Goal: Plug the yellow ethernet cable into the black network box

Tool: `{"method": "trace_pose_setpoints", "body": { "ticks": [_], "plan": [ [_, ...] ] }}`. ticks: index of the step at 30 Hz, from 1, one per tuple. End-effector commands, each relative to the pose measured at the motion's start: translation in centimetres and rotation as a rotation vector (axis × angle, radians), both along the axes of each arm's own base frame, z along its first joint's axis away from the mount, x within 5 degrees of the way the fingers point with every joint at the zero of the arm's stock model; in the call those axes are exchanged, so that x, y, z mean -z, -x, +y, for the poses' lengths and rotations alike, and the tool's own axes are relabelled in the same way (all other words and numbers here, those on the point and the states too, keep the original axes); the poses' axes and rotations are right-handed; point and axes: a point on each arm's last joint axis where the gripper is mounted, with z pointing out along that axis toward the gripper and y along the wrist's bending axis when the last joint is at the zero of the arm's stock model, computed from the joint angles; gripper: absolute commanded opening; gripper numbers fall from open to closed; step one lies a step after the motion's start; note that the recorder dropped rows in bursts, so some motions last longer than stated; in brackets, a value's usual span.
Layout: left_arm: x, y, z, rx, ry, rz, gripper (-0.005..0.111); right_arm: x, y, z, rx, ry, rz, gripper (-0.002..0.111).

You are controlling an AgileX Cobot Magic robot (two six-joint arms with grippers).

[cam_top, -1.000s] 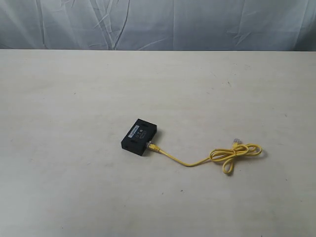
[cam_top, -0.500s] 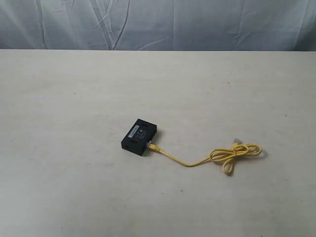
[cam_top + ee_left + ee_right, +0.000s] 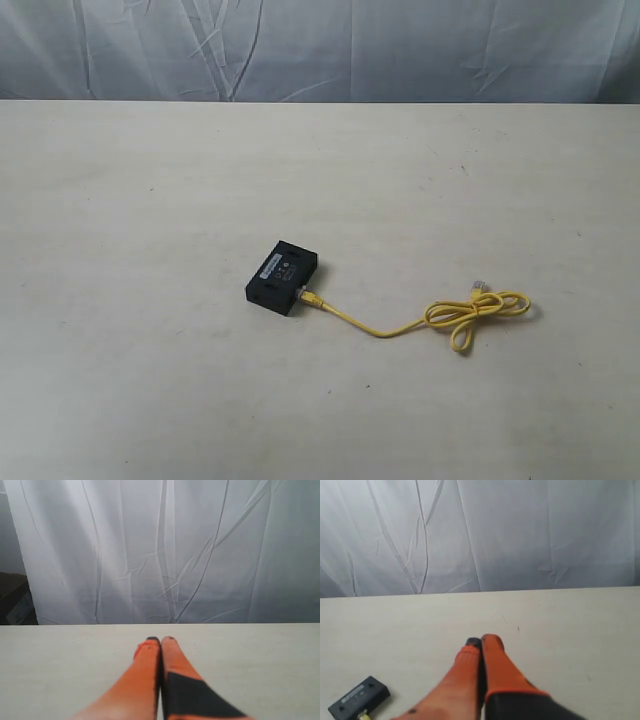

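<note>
The black network box point(image 3: 283, 277) lies flat on the pale table point(image 3: 150, 180). It sits a bit toward 7 o'clock from the middle of the table. The yellow ethernet cable point(image 3: 470, 312) starts at the box's near corner and runs off toward 4 o'clock. Then it curls into a loose loop well apart from the box, out at about 3 o'clock.

One plug point(image 3: 308, 296) of the cable touches the side of the box and seems to sit inside a hole there. The other plug point(image 3: 481, 286) lies free on the table, just beside the top of the loop.

No robot arm shows in the exterior view. The left gripper point(image 3: 161, 640) is up over bare table with its two orange fingers point(image 3: 145, 675) pressed together and nothing between them. The right gripper point(image 3: 481, 641) has its fingers pressed together too, and it holds nothing. In the right wrist view the box and a bit of the yellow plug show at the edge of the picture, apart from the fingers. A white cloth point(image 3: 400, 50) hangs behind the table.

I think the job is done, or very nearly done. The cable looks plugged into the box, and both grippers are away from it. The plug is too small here to tell if it is pushed all the way in. If it is, nothing is left to do. If it is not, it needs one more small push.
</note>
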Motion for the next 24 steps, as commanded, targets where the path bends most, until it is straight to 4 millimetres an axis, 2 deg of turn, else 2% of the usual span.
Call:
{"method": "trace_pose_setpoints", "body": {
  "ticks": [1, 6, 24],
  "plan": [
    [0.0, 0.1, 0.1, -0.008, 0.008, -0.014, 0.0, 3.6, 0.9, -0.3, 0.007, 0.013, 0.02, 0.0],
    [0.0, 0.1, 0.1, -0.008, 0.011, -0.013, 0.0, 7.4, 1.7, -0.4, 0.006, 0.016, 0.05, 0.0],
    [0.1, 0.1, 0.0, -0.004, 0.01, -0.002, 0.0, 7.7, 2.3, -0.6, -0.007, 0.069, 0.041, 0.0]
  ]
}}
